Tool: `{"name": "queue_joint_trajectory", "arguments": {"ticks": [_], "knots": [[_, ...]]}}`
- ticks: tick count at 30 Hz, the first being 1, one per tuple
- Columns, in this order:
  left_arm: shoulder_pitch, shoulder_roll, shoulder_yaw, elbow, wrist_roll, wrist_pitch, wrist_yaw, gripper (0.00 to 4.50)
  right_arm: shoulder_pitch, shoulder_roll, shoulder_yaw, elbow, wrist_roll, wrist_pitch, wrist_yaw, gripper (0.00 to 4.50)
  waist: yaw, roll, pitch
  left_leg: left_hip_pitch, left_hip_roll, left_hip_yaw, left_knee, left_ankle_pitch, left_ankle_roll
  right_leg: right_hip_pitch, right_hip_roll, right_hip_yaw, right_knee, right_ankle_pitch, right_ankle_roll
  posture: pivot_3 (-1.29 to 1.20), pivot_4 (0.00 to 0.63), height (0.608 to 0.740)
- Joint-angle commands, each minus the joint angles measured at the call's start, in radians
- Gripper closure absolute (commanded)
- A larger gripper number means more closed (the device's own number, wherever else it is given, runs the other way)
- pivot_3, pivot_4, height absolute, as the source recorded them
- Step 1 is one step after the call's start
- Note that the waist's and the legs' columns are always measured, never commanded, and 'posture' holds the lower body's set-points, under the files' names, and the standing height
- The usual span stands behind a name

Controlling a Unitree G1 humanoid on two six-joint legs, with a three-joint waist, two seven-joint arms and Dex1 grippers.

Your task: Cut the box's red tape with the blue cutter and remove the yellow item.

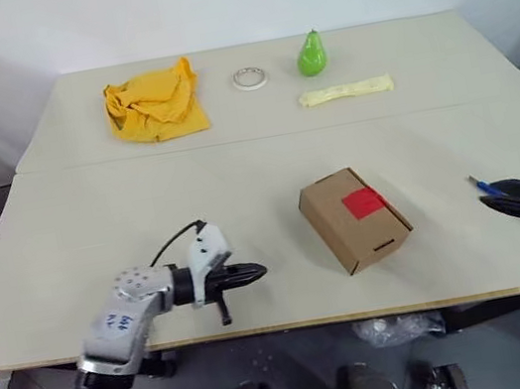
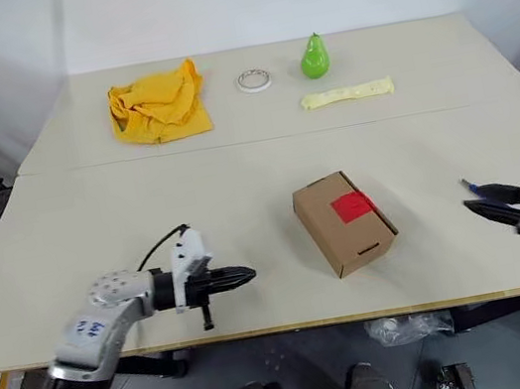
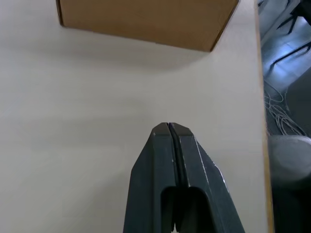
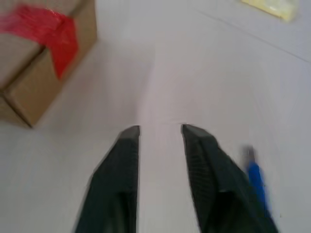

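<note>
The brown box (image 1: 355, 220) lies closed near the middle of the table, with the red tape (image 1: 363, 202) across its top seam. My left gripper (image 1: 261, 271) is shut and empty, low over the table to the left of the box and pointing at it; the box's side (image 3: 146, 22) faces it. My right gripper (image 4: 159, 130) hovers at the table's right side, open, with bare table between its fingers. The blue cutter (image 4: 255, 177) lies just outside one finger, its tip (image 1: 483, 184) poking out beside the gripper. The yellow item is hidden.
At the back of the table lie a yellow-orange cloth (image 1: 155, 102), a white tape roll (image 1: 250, 77), a green pear (image 1: 312, 54) and a pale yellow strip (image 1: 346, 91). The table's front edge (image 1: 293, 327) runs close below both grippers.
</note>
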Motion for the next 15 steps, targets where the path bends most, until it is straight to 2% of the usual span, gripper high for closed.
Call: {"name": "queue_joint_trajectory", "arguments": {"ticks": [1, 4, 9, 15], "knots": [[-0.036, -0.062, -0.026, 0.017, 0.017, -0.002, 0.072, 4.50, -0.056, 0.058, 0.099, -0.051, -0.124, -0.026, -0.138, 4.42, 0.001, 0.000, 0.000, 0.000, 0.000, 0.001, 0.000, 0.000, 0.000, -0.001, 0.000, 0.001, 0.000, 0.000, 0.000, 0.00, 0.150, 0.740], [-0.078, -0.125, -0.086, 0.073, 0.071, -0.017, 0.128, 4.50, -0.116, 0.147, 0.204, -0.072, -0.219, -0.062, -0.234, 4.47, 0.003, 0.000, 0.000, -0.001, -0.002, 0.002, 0.000, 0.000, 0.000, -0.002, -0.001, 0.001, 0.001, 0.000, 0.000, 0.00, 0.150, 0.740], [-0.184, -0.166, -0.183, 0.197, 0.157, -0.011, 0.143, 4.50, -0.143, 0.212, 0.329, -0.185, -0.222, 0.023, -0.211, 4.47, 0.004, 0.000, 0.000, -0.001, -0.003, 0.002, 0.000, 0.000, 0.001, -0.003, -0.001, 0.001, 0.002, 0.000, 0.000, 0.00, 0.150, 0.740], [-0.224, -0.174, -0.174, 0.217, 0.149, 0.006, 0.133, 4.50, -0.141, 0.250, 0.403, -0.331, -0.186, 0.169, -0.222, 4.47, 0.001, 0.000, 0.000, -0.001, -0.003, 0.002, 0.000, 0.000, 0.001, -0.003, 0.000, 0.001, 0.005, 0.000, 0.000, 0.00, 0.150, 0.740]]}}
